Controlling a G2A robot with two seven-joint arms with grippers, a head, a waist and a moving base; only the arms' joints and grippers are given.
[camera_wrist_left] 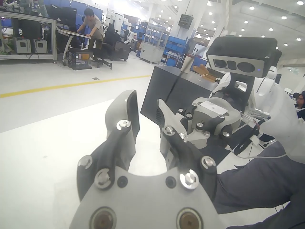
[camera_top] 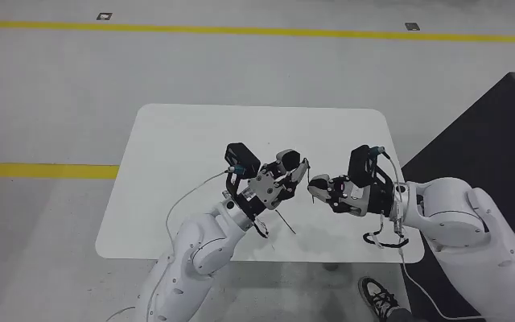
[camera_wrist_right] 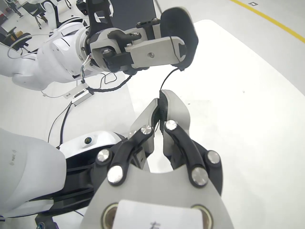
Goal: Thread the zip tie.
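The right end effector [camera_wrist_right: 160, 96], pressed together, pinches the thin black plastic zip tie [camera_wrist_right: 165, 79]. The strap arcs up-frame to the spread left end effector [camera_wrist_left: 146, 99] just beyond, seemingly resting against one finger.

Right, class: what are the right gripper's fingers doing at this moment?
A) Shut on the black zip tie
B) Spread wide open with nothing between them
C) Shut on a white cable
A: in the right wrist view the right gripper has its fingers shut on the zip tie, which rises from their tips.
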